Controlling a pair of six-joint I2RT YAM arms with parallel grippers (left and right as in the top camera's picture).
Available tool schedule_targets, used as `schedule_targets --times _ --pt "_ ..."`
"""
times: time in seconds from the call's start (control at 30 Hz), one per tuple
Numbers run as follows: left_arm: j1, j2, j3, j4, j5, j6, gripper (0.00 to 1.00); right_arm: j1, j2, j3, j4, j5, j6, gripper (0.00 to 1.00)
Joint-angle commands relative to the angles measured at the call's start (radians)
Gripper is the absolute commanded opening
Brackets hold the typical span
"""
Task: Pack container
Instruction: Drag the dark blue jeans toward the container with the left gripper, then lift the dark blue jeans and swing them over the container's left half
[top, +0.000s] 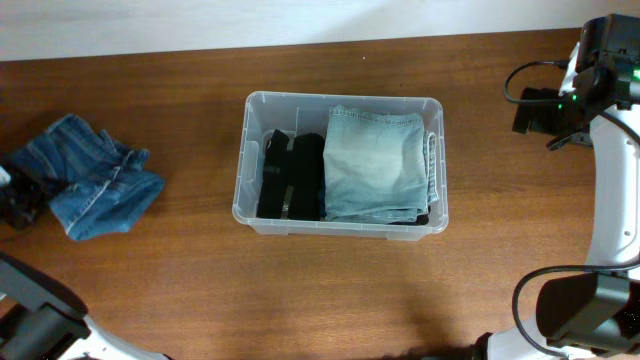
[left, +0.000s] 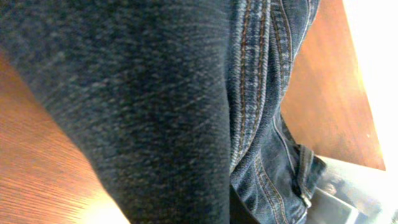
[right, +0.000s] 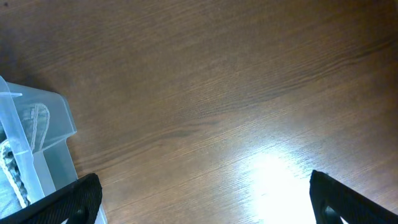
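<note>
At the middle of the worktop stands the clear container, which we judge light, rather stiff and smooth, best taken by its rolled rim, while our right tool is spread wide and holds nothing, and our left tool, close against the soft loose jeans, grips them.

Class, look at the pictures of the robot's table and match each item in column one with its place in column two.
Column one:
1. light-blue folded jeans
2. black items
3. dark-blue crumpled jeans
4. right hand

Column two:
A. on the table, left of the container
B. inside the container, left part
C. open over bare table, right of the container
D. inside the container, right part

Pairs: 1-D, 2-B, 3-A, 4-C
</note>
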Motion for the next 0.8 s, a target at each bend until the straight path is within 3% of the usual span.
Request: schedule_targets --times 0.0,0.43,0.6,0.77 --pt "-0.056 -0.053 0.131 -0.034 0.073 -0.005 0.01 -0.003 -0.004 0.008 0.001 0.009 0.007 0.99" --pt "-0.367 -0.109 0.592 -0.225 0.023 -0.086 0.01 -0.003 -0.004 0.008 0.001 0.009 0.007 0.98" --pt "-0.534 -0.109 0.774 -0.245 0.023 -0.143 0.01 -0.003 -0.004 0.008 0.000 0.009 0.007 0.99" --pt "-0.716 -0.109 0.838 -0.224 0.022 -0.182 0.01 -0.003 -0.004 0.008 0.001 0.009 0.007 0.99"
